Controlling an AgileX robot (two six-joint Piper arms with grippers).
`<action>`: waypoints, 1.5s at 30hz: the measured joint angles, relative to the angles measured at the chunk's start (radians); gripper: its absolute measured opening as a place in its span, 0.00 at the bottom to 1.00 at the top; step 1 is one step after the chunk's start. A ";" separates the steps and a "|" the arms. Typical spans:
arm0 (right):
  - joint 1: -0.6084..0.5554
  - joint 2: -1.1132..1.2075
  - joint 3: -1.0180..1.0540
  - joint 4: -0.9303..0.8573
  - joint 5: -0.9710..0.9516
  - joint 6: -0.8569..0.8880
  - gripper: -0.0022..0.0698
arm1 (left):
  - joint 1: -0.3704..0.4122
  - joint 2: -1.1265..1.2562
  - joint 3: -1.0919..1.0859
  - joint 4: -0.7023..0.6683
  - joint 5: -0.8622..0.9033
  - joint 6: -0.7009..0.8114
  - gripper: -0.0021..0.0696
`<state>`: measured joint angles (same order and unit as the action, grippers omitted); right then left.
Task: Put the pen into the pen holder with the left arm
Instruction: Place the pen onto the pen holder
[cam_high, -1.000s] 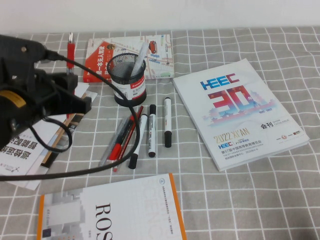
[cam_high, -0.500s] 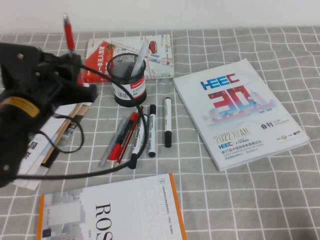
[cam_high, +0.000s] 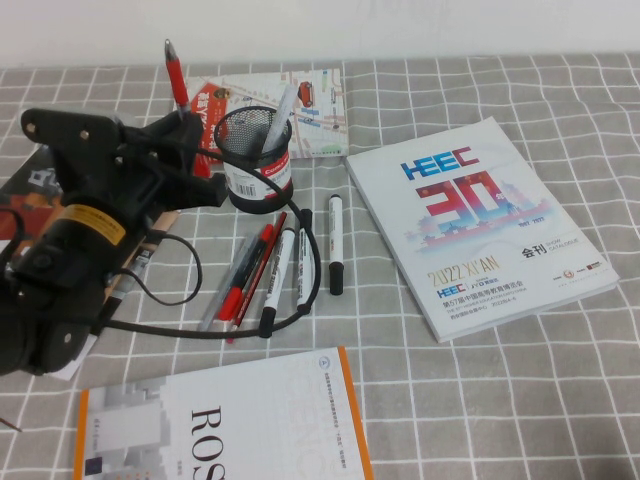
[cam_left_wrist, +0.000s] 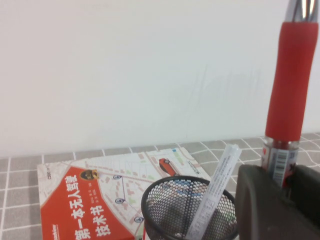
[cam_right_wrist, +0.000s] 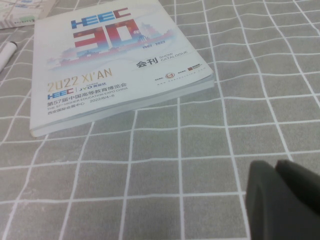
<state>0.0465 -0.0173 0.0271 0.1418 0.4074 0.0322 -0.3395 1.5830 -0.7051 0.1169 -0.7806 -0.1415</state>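
My left gripper (cam_high: 188, 140) is shut on the red pen (cam_high: 177, 80) and holds it upright, tip end up, just left of the black mesh pen holder (cam_high: 258, 165). In the left wrist view the pen (cam_left_wrist: 290, 85) rises from between the gripper's fingers (cam_left_wrist: 260, 200), with the pen holder's rim (cam_left_wrist: 187, 207) beside and below them. A white pen (cam_high: 278, 115) leans inside the holder. My right gripper (cam_right_wrist: 274, 165) shows in the right wrist view, shut and empty, low over the grey checked cloth.
Several markers and pens (cam_high: 290, 265) lie in front of the holder. A map book (cam_high: 310, 100) lies behind it, a HEEC catalogue (cam_high: 480, 220) to the right, an orange-edged ROS book (cam_high: 230, 420) at the front, and papers (cam_high: 60, 290) under the left arm.
My left arm has carried the red pen to the right, from the table's left side up close to the pen holder. The pen now stands nearer the holder's rim.
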 joint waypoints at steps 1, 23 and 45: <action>0.000 0.000 0.000 0.000 0.000 0.000 0.01 | 0.000 0.000 -0.002 0.000 -0.002 0.000 0.13; 0.000 0.000 0.000 0.000 0.000 0.000 0.01 | 0.000 0.062 -0.044 0.007 -0.002 0.000 0.13; 0.000 0.000 0.000 0.000 0.000 0.000 0.01 | 0.000 0.401 -0.540 0.090 0.182 -0.072 0.13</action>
<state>0.0465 -0.0173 0.0271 0.1418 0.4074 0.0322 -0.3395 1.9838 -1.2455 0.2067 -0.5984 -0.2137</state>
